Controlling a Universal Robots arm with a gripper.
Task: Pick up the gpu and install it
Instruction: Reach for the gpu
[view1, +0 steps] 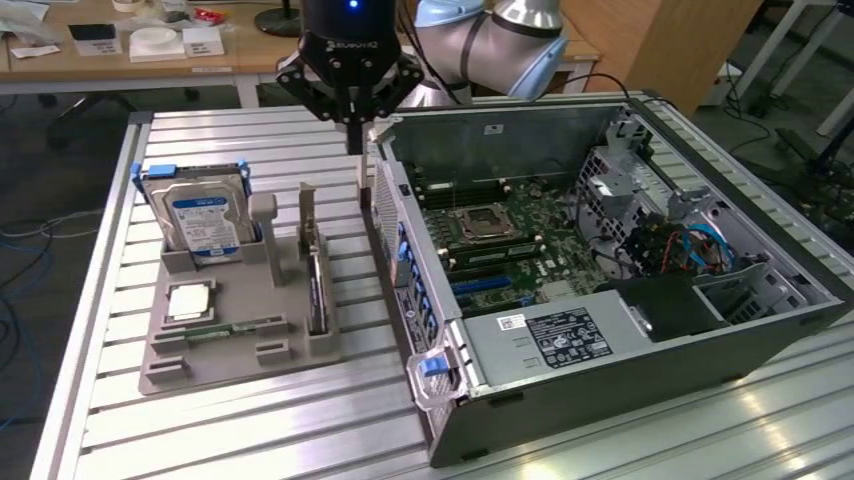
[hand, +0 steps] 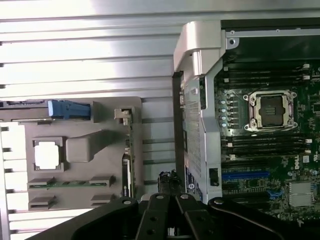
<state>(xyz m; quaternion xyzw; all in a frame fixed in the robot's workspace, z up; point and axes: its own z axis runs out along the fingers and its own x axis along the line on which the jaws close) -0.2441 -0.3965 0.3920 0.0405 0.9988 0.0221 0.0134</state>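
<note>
The arm's pincer (view1: 355, 140) is hanging with its fingers pressed together and nothing between them. It is high over the narrow strip of bench (view1: 200, 430) showing between the grey tray (view1: 234, 365) and the open computer case (view1: 641, 370), near the case's back corner. The graphics card (view1: 316, 290) is sitting untouched in the tray, standing on its long edge in a slot on the side nearest the case (its silvery bracket is sticking up at the far end). A blue-labelled hard drive (view1: 200, 215) is standing upright in the tray toward the exterior view's left, while a square processor chip (view1: 191, 300) is lying flat and a green memory stick (view1: 220, 328) is standing on its long edge nearer the camera. The case is lying on its side, motherboard (view1: 501, 235) facing up.
</note>
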